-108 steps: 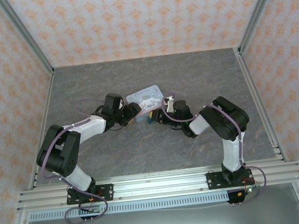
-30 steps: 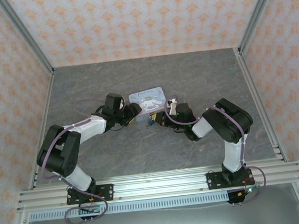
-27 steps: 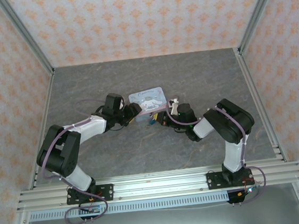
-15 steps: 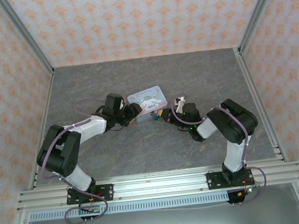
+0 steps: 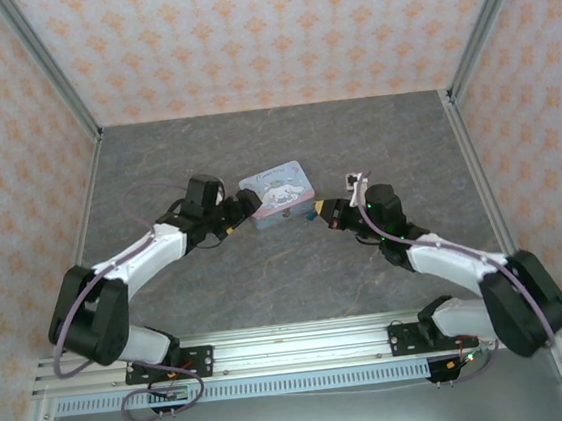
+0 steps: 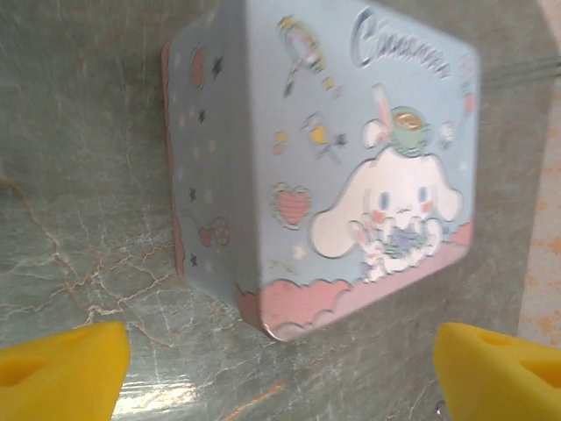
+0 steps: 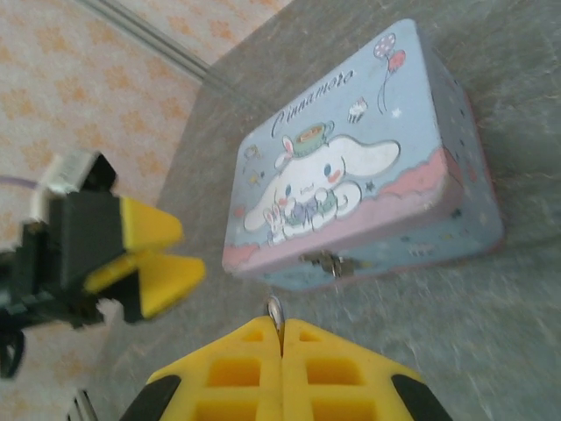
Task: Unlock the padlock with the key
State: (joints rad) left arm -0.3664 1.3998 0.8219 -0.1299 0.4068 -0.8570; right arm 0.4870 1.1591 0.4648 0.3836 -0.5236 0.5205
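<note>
Since the earlier frames my right arm has swung its elbow out low to the right and drawn its gripper back off the tin's front. The left arm has drawn back and up a little and let its fingers go wide.

Nearest me, the right gripper has its yellow fingers pressed together on something small; I cannot tell whether it is the padlock. A rounded silvery tip and a blue part poke out. From above, that gripper sits just beside the right end of the pale blue rectangular cartoon-printed tin, on the grey marbled tabletop.

Just past the held piece is the tin's small metal front clasp. I cannot pick out the padlock for certain, there or anywhere else, nor the key.

Further on, the left gripper is spread, just off the tin's left end and touching nothing. In the right wrist view it stands apart from the tin's far end.

My worries:
- The tin is unrestrained, so any push from the held piece would likely slide or turn it.
- A slanted approach could twist the held piece in the pinch or knock it loose.
- I could jab the clasp.
</note>
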